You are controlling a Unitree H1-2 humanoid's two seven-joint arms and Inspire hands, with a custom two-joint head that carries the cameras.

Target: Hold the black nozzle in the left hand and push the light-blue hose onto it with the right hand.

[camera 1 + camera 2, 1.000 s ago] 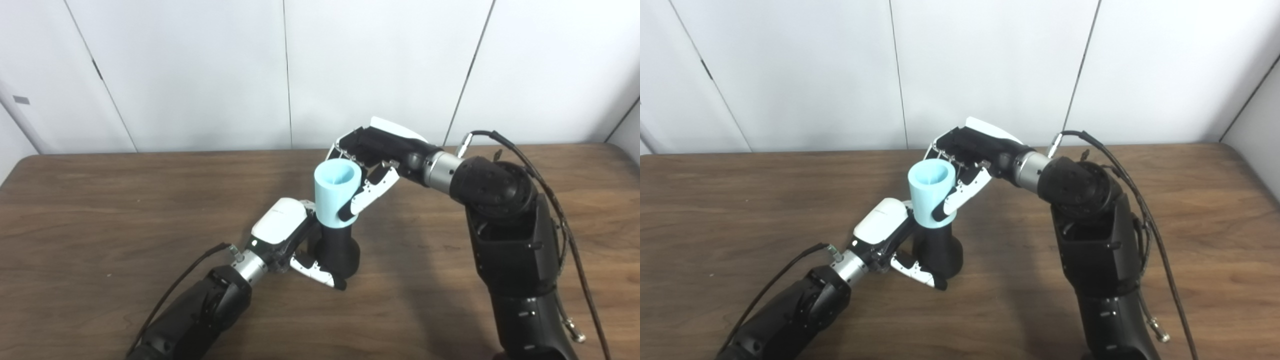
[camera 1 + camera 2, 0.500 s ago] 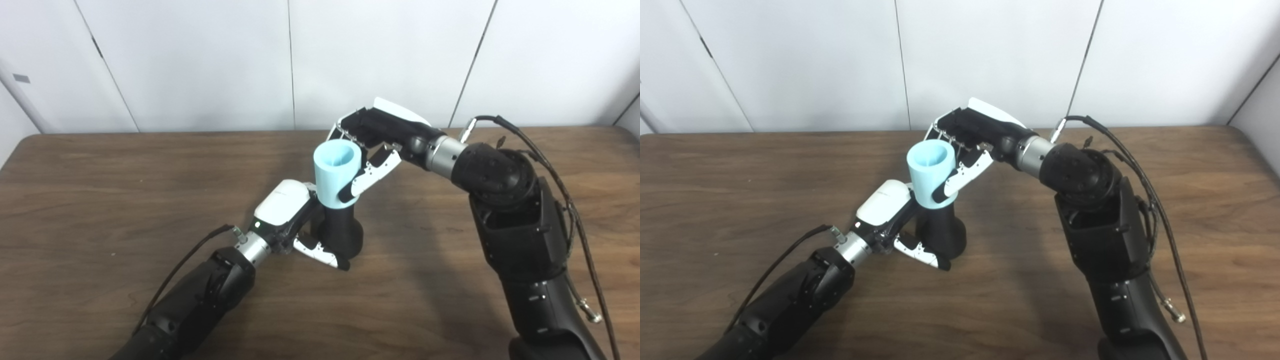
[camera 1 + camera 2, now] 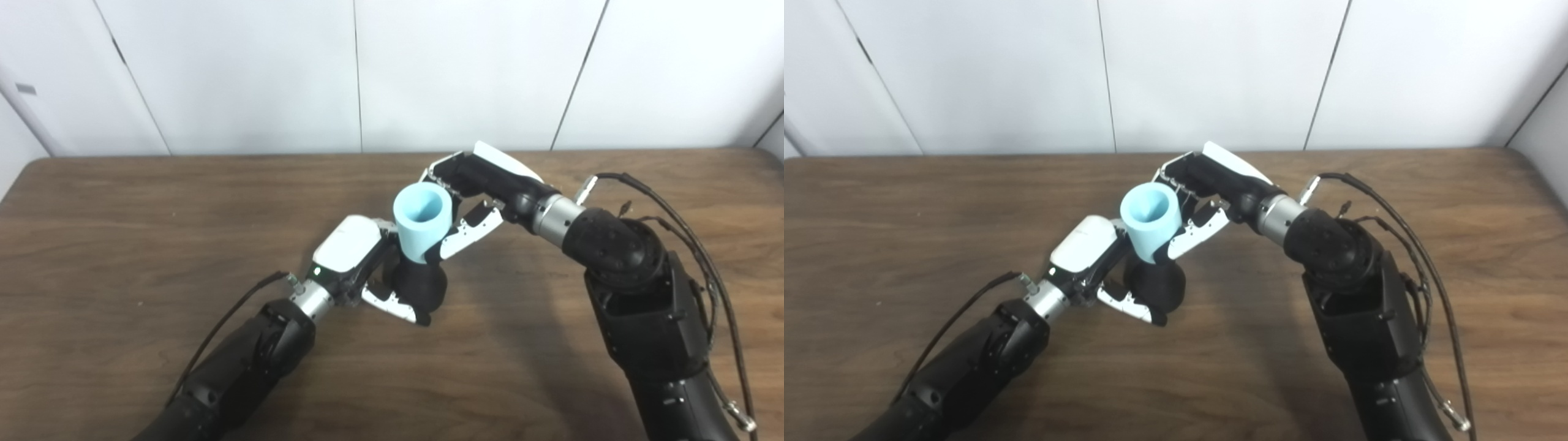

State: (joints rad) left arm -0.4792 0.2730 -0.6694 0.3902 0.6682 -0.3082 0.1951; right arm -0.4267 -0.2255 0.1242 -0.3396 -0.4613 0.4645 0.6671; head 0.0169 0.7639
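Observation:
The black nozzle [image 3: 419, 286] stands on the wooden table [image 3: 122, 245] near the middle, and my left hand [image 3: 358, 263] is shut around its wide base from the left. The light-blue hose [image 3: 421, 222], a short open-topped tube, sits over the nozzle's upper part and leans toward me. My right hand [image 3: 474, 196] is shut on the hose from the far right, with its fingers behind the tube and its thumb on the near side. The nozzle's top is hidden inside the hose.
A white panelled wall [image 3: 367, 73] runs along the table's far edge. Loose black cables [image 3: 686, 233] hang beside my right forearm.
The camera has shifted. The hose has gone down further over the nozzle, so less black shows between the two, and my right hand has come lower with it. My left hand keeps its hold.

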